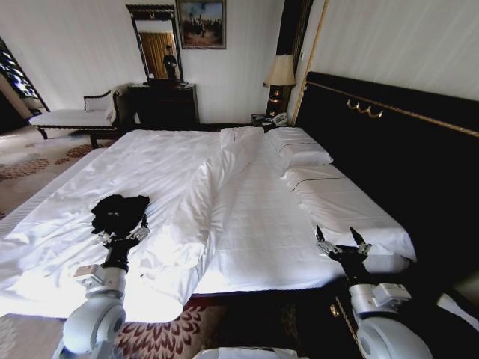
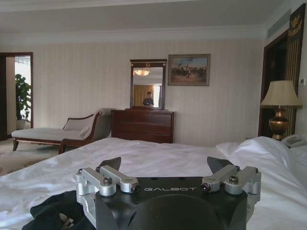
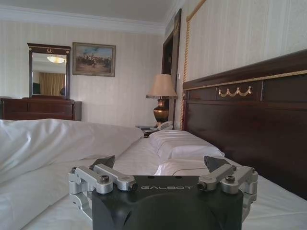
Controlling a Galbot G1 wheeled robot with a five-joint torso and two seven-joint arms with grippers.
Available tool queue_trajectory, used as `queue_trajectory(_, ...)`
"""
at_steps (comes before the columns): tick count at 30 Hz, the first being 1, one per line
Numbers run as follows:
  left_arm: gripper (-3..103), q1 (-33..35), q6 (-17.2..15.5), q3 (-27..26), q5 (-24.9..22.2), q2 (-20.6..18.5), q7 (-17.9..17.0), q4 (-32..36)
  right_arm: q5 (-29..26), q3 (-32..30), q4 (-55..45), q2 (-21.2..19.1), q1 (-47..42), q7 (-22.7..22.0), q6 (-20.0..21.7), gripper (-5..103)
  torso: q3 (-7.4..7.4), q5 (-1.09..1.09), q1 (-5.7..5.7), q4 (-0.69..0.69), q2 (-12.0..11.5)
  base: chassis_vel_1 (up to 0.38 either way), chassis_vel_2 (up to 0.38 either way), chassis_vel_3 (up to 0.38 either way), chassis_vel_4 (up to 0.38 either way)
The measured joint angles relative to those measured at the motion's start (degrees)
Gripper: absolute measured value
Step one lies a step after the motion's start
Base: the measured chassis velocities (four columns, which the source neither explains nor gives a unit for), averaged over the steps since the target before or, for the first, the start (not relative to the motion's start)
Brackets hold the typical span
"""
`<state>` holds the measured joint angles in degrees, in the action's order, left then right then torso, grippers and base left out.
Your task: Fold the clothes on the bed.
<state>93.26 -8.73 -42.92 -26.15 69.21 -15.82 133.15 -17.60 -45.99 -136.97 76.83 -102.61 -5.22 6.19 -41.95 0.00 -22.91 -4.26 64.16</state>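
Note:
The clothes (image 1: 118, 211), a crumpled black heap, lie on the near left part of the bed (image 1: 247, 217), which has a white duvet and a tall dark headboard. My left gripper (image 1: 123, 233) hovers open at the heap's near edge, fingers pointing toward it. In the left wrist view the open left gripper (image 2: 165, 165) has the black clothes (image 2: 53, 211) just below and to one side of it. My right gripper (image 1: 341, 241) is open over the near right corner of the bed, beside the pillows. The right gripper (image 3: 160, 163) holds nothing.
Two white pillows (image 1: 299, 153) lie along the headboard (image 1: 389, 142). The duvet is folded back in a ridge (image 1: 198, 217) down the bed's middle. A lamp (image 1: 279, 78) stands on a nightstand; a dark dresser with mirror (image 1: 161, 101) and a chaise lounge (image 1: 75, 116) stand by the far wall.

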Motion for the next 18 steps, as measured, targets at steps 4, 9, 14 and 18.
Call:
queue_trajectory(4, 100, 0.0, 0.0, 0.0, -0.1, 0.0, 0.0, 0.0, 0.2, 0.1, 0.0, 0.1, -0.1, -0.2, 0.3, 100, 0.02, 0.00, 0.04, -0.01, 0.0, 0.019, 0.021, -0.033, -0.032)
queue_trajectory(9, 100, 0.2, 0.0, -0.1, -0.1, 0.2, 0.0, 0.0, 0.2, 0.2, 0.0, 0.0, -0.1, -0.3, 0.4, 100, 0.00, 0.01, 0.00, 0.00, 0.0, 0.047, 0.134, -0.038, -0.122)
queue_trajectory(14, 100, 0.3, 0.0, -0.2, -0.1, 0.5, 0.1, 0.0, 0.0, 0.0, -0.2, -0.1, -0.3, -0.3, 0.4, 100, -0.02, -0.01, -0.07, 0.00, 0.0, 0.086, 0.275, -0.090, -0.305)
queue_trajectory(18, 100, 0.4, 0.0, -0.1, -0.1, 0.6, 0.1, -0.1, -0.1, 0.0, -0.3, 0.0, -0.4, -0.2, 0.4, 100, -0.02, -0.02, -0.07, 0.00, 0.0, 0.107, 0.330, -0.126, -0.310)
